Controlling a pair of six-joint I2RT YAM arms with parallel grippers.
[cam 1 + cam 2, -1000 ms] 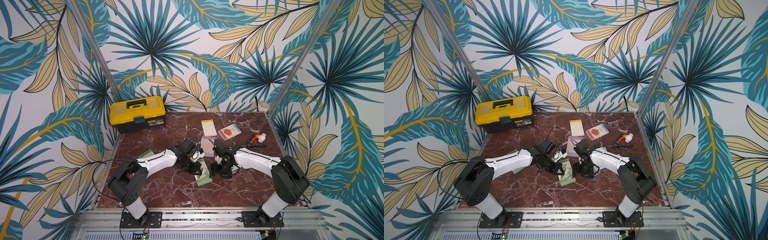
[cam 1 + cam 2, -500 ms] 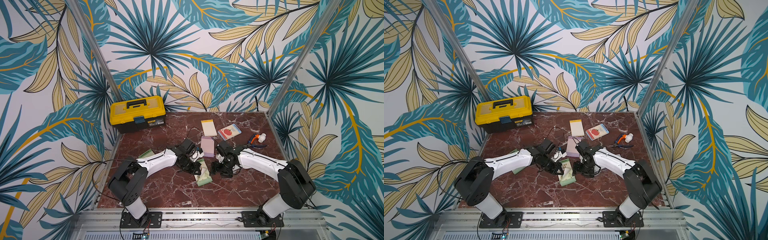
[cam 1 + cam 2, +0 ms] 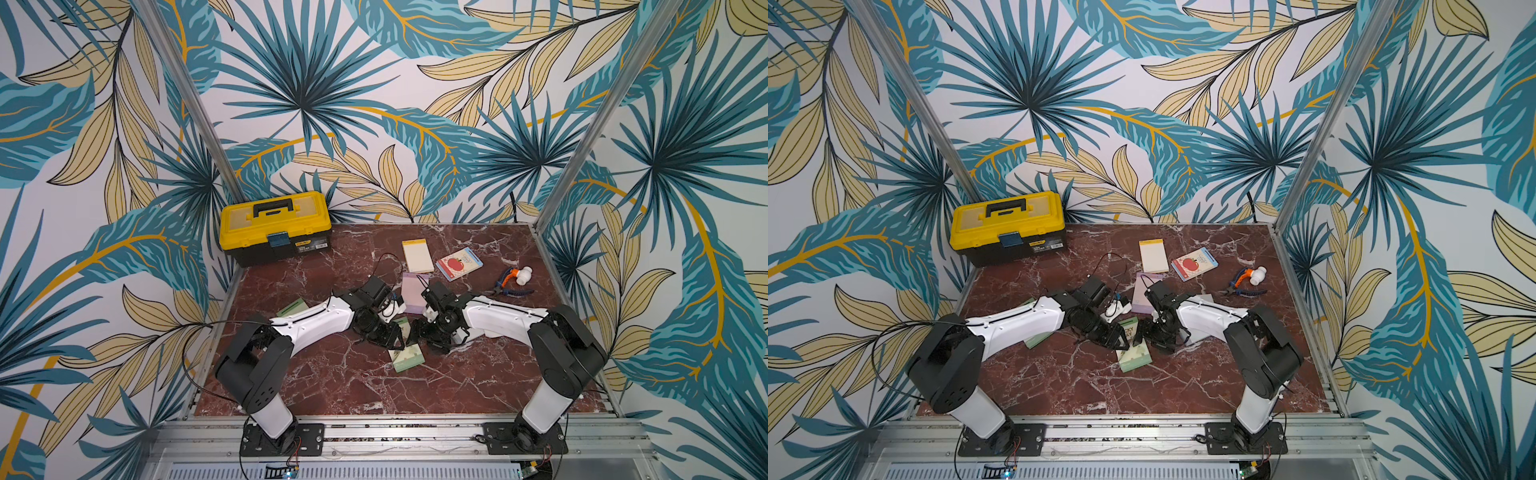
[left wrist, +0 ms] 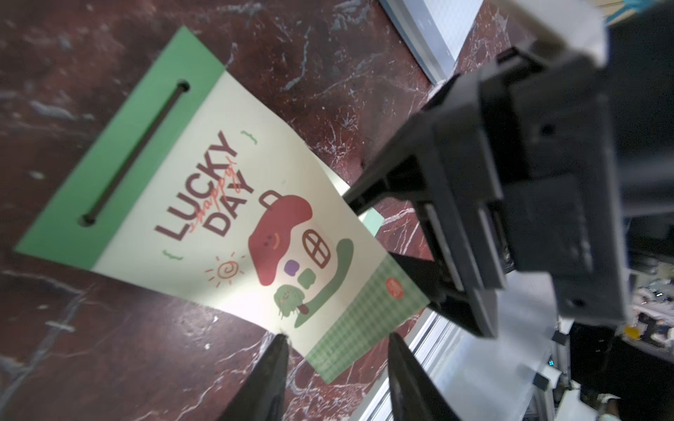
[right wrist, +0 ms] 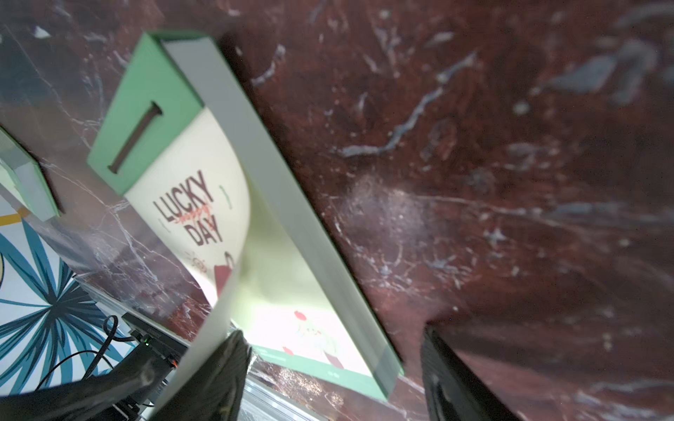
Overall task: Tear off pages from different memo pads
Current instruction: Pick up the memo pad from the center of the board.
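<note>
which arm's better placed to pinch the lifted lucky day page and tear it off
Left, probably: the left gripper, jaws open, seems to straddle the lifted page at its corner. The right gripper spans the memo pad, the page curling outside its jaws.

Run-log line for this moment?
green LUCKY DAY paper memo pad: top printed page curled up, attached at header | left end effector: open at page corner | right end effector: open around pad end

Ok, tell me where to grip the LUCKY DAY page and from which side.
Pinch the checkered free edge of the LUCKY DAY page, coming from that end, opposite the green header strip. That edge curls up off the memo pad, leaving room for a finger beneath; the header end lies flat.
</note>
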